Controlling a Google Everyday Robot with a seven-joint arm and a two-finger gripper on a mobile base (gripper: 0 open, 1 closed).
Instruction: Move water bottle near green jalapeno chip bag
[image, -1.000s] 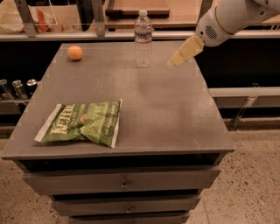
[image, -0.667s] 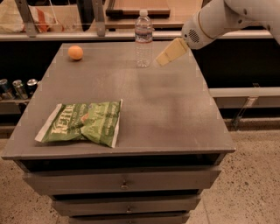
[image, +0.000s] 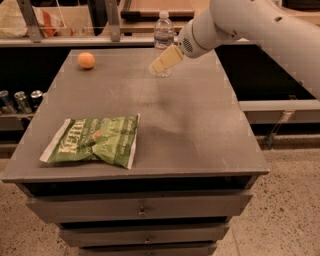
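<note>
The water bottle (image: 163, 31) is clear with a white cap and stands upright at the far edge of the grey table (image: 210, 130), right of centre. My gripper (image: 160, 65), cream-coloured on a white arm coming in from the upper right, is at the bottle's lower half and covers it from this view. I cannot tell whether it touches the bottle. The green jalapeno chip bag (image: 95, 141) lies flat near the table's front left, far from the bottle.
An orange fruit (image: 86, 60) sits at the table's far left. Metal cans (image: 21, 100) stand on a lower shelf beyond the left edge. Drawers (image: 142, 210) run below the table's front. A counter and rail lie behind the table.
My gripper has moved left across the far side of the table, from well right of the bottle to right at its lower half. The bottle, bag and orange have not moved.
</note>
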